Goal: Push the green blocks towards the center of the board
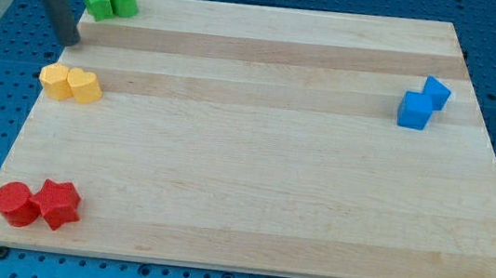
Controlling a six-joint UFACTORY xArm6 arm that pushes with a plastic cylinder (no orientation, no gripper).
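The two green blocks [110,1] sat touching at the desk's [255,159] top-left corner; small and rigid, they probably slid easily. My tip [72,42] stood just below-left of them, and it had no fingers, so they needed pushing from their upper-left side.

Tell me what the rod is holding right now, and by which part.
Nothing is held. My tip rests on the board, apart from the green blocks at the view's top left and above the yellow blocks.

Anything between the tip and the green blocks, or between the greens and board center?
Nothing visible. My tip sits at the board's left edge, just below-left of the green pair, with bare wood between. The yellow blocks lie below the tip, off that line. From the greens toward the board center, no block stands in the way.
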